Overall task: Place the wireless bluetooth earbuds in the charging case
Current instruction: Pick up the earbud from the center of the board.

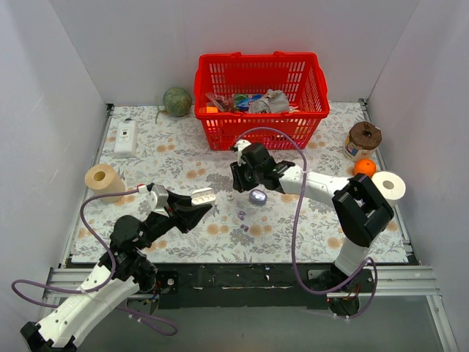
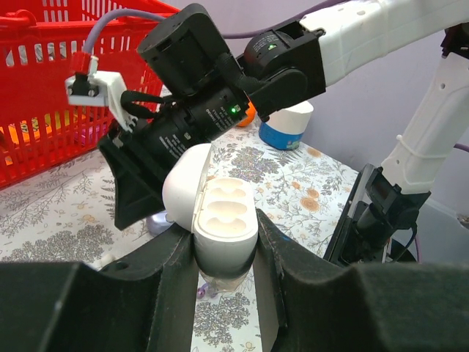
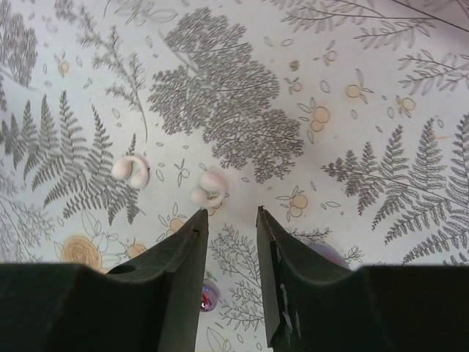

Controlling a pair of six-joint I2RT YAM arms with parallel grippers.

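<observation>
While your left fingers [image 2: 172,282] clench a white case [image 2: 223,220] whose lid stands open, your right fingers [image 3: 179,271] are parted with nothing between them, pointing down at the floral table [image 1: 146,158]. Two white buds [image 3: 209,189] lie just ahead of their tips. The charging case [image 1: 258,196] rests just beside your right fingers, about the middle of the table. The dark purple earbuds [image 1: 242,215] lie near it on its near-edge side, not touching it. A red basket [image 1: 260,92] stands at the far edge.
</observation>
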